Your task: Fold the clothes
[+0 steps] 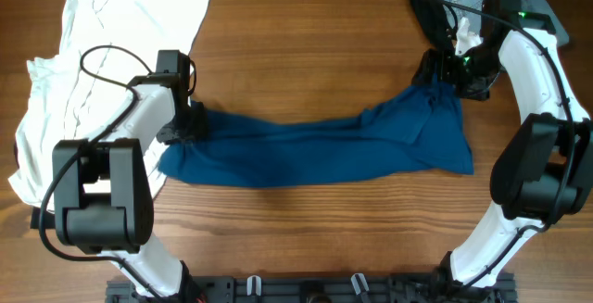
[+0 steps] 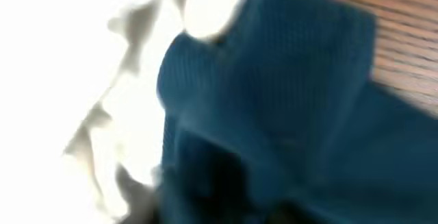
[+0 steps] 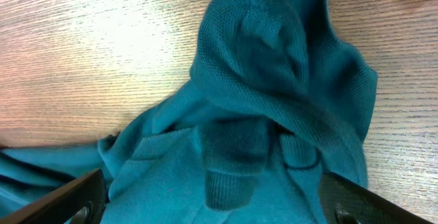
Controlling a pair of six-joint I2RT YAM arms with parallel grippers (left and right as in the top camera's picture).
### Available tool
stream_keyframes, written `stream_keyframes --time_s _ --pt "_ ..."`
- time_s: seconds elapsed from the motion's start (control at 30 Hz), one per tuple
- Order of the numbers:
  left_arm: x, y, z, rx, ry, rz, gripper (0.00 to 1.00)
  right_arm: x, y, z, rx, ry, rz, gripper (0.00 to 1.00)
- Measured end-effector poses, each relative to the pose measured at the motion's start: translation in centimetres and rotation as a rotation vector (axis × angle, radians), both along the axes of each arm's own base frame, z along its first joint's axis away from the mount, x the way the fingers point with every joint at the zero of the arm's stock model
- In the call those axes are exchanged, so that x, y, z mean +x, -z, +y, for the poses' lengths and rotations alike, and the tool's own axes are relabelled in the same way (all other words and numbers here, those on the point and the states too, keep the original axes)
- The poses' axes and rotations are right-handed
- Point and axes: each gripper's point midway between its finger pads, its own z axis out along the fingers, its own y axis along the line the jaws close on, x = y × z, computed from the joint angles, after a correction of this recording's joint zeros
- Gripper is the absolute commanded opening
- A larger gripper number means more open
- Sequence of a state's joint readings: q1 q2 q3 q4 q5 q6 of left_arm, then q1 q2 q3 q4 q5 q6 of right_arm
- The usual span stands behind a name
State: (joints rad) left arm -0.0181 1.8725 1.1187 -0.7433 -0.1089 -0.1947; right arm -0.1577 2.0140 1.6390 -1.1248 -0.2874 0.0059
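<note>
overhead, the left gripper [image 1: 190,127] sits on the bunched left end of the dark-blue t-shirt [image 1: 315,145]. its wrist view is a blur of cloth, so whether it pinches the fabric cannot be told. the right gripper [image 1: 460,73] holds its jaws spread wide over the shirt's rumpled right end, clamping nothing. the t-shirt lies stretched across the wooden table [image 1: 306,53], its left end just beside a white shirt [image 1: 102,44].
</note>
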Motion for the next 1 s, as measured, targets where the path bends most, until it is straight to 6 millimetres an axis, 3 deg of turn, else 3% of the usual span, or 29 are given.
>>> stream_keyframes --time_s 0.13,0.27,0.43,0.67,0.77,1.0 --pt "-0.5 -0.3 1.1 -0.010 -0.052 0.038 0.04 -0.1 0.0 0.0 0.004 0.026 0.012 1.00" --pt "-3.1 -1.2 2.9 -0.013 -0.130 0.176 0.04 -0.9 0.0 0.3 0.019 0.033 0.046 1.00" --pt "0.0 -4.6 2.8 -0.022 -0.127 0.105 0.04 -1.2 -0.1 0.6 0.039 0.050 0.066 1.00" --pt "1.6 -7.9 -0.4 -0.067 -0.056 0.076 0.04 -1.5 -0.1 0.7 0.043 0.057 0.081 0.99" --pt "1.7 -8.5 -2.8 -0.084 0.004 0.071 0.04 -1.5 -0.1 0.7 0.043 0.058 0.081 0.99" --pt "1.1 -8.6 -12.0 -0.132 0.221 0.051 0.04 -1.5 -0.1 0.7 0.043 0.057 0.081 0.99"
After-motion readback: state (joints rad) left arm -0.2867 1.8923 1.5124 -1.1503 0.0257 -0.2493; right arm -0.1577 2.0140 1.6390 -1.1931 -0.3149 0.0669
